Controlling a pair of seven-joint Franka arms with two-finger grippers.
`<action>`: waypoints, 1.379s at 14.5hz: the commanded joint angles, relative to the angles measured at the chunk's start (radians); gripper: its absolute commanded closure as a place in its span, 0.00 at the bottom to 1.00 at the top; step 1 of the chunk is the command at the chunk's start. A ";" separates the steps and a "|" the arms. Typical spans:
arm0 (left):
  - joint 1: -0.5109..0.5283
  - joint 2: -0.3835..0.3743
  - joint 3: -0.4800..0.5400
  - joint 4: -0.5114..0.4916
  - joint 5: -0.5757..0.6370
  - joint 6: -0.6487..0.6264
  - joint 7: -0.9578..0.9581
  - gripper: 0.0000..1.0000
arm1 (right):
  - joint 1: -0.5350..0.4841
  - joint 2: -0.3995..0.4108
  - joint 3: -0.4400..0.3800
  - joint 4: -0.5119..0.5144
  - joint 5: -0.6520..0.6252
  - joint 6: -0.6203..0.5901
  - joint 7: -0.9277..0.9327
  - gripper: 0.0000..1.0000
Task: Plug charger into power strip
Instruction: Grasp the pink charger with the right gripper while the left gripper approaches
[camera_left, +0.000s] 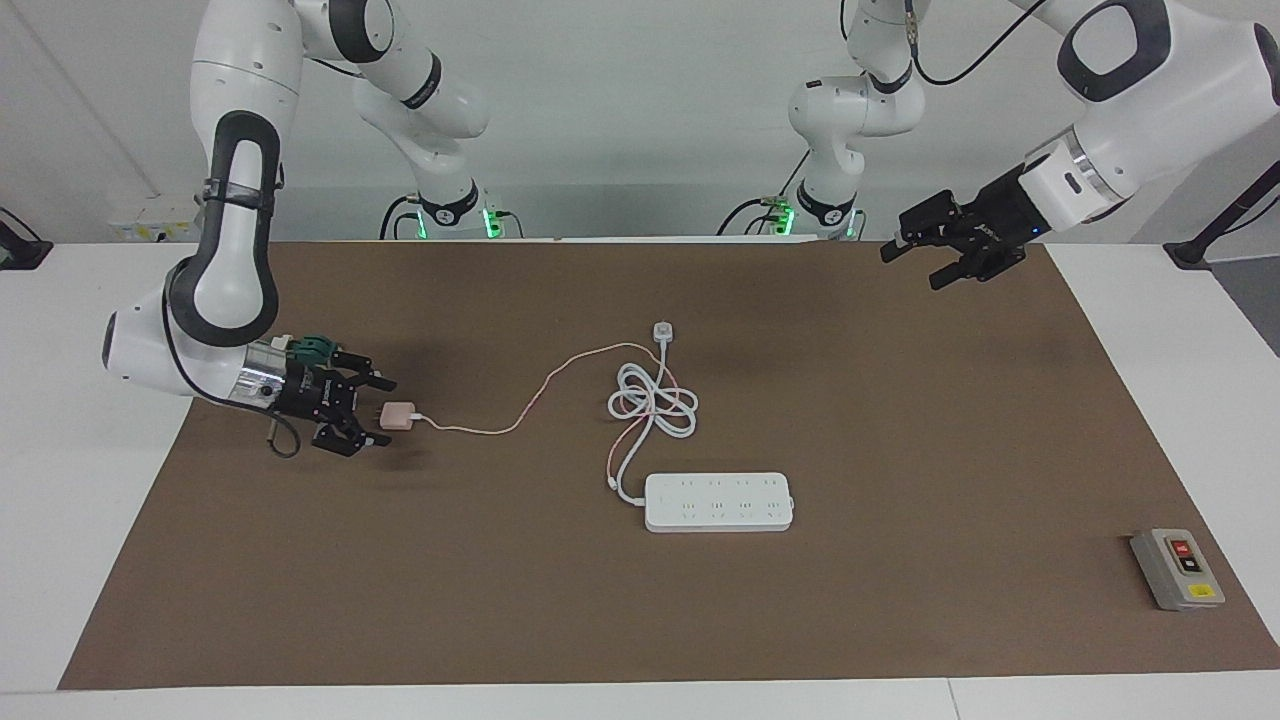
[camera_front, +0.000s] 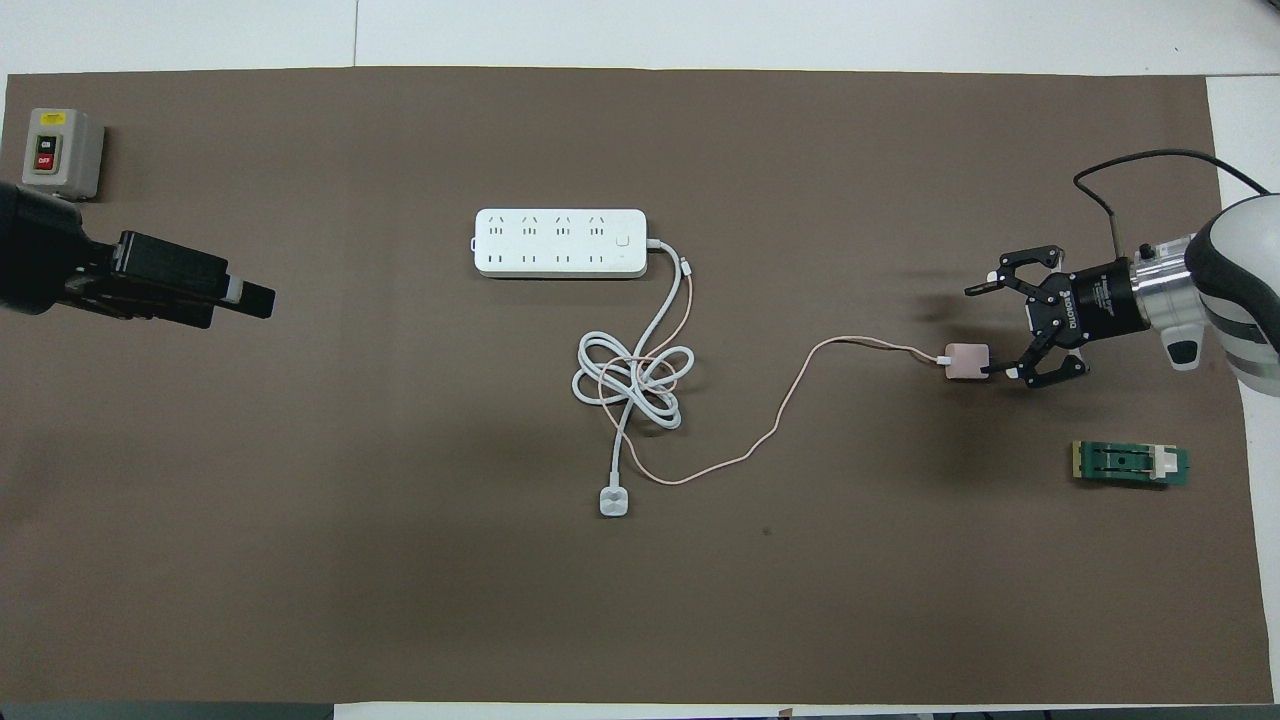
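- Charger (camera_left: 398, 415) lies on the brown mat (camera_left: 900, 420), toward the right arm's end, well apart from the power strip (camera_left: 718, 502).
- Right gripper (camera_left: 368, 410), fingers spread, sits just beside the charger.
- Left gripper (camera_left: 925, 262), open, hangs over the mat's left end.

Right gripper (camera_left: 372, 410), fingers spread, sits low at the small pale-pink cube charger (camera_left: 397, 414), fingertips just beside it. The charger's thin pink cable (camera_left: 520, 412) runs to a tangle with the thick white cord (camera_left: 652, 400) of the long white power strip (camera_left: 718, 502). Left gripper (camera_left: 922, 265) hangs open above the brown mat (camera_left: 900, 420). Grey switch box (camera_left: 1177, 569) lies near the left arm's end.
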 joint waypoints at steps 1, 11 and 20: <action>0.043 0.104 0.001 0.023 -0.262 -0.033 0.058 0.00 | -0.032 -0.020 0.011 -0.078 0.029 0.028 -0.098 0.00; 0.020 0.260 -0.006 -0.145 -0.680 -0.003 0.397 0.00 | -0.038 -0.008 0.012 -0.125 0.034 0.105 -0.150 0.00; -0.003 0.276 -0.013 -0.222 -0.814 0.014 0.419 0.00 | -0.027 -0.012 0.011 -0.171 0.046 0.157 -0.222 0.50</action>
